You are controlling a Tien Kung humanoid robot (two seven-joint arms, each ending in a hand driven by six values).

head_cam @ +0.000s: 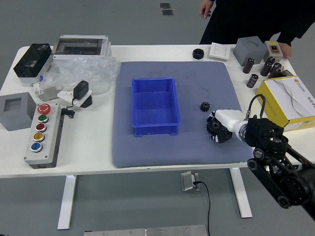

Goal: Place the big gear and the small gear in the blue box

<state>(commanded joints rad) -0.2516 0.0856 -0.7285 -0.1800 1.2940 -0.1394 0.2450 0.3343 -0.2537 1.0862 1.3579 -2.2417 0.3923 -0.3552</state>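
Counter (91, 147): white, with a rounded far-left corner.
Legs (67, 201): two, white, below the near edge.
Floor (118, 22): grey; two small dark plates (166, 9) beyond the far edge.
Light: bright, diffuse.

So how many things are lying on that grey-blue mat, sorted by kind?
Boxes: 1, the blue box
Gears: 2, the small gear and the big gear, partly covered by the robot's right hand
Total: 3
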